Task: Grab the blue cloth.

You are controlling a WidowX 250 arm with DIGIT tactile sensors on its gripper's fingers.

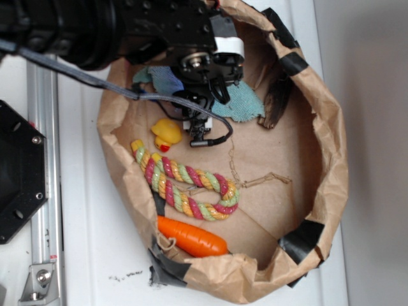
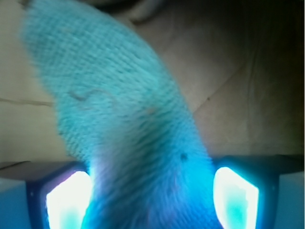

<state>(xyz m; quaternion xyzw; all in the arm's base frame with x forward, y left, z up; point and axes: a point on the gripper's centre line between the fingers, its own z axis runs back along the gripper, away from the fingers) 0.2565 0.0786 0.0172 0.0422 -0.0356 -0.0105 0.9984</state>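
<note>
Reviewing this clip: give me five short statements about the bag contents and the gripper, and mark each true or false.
1. The blue cloth lies between the gripper fingers in the wrist view. True.
2. The rubber duck sits outside the paper bag. False: it is inside the bag, next to the rope toy.
3. The toy carrot lies near the bag's lower rim, below the rope toy in the exterior view. True.
4. The rope toy is plain white. False: it is braided in pink, yellow and green.
5. The cloth is at the carrot's end of the bag. False: it lies at the opposite end, under the arm.
</note>
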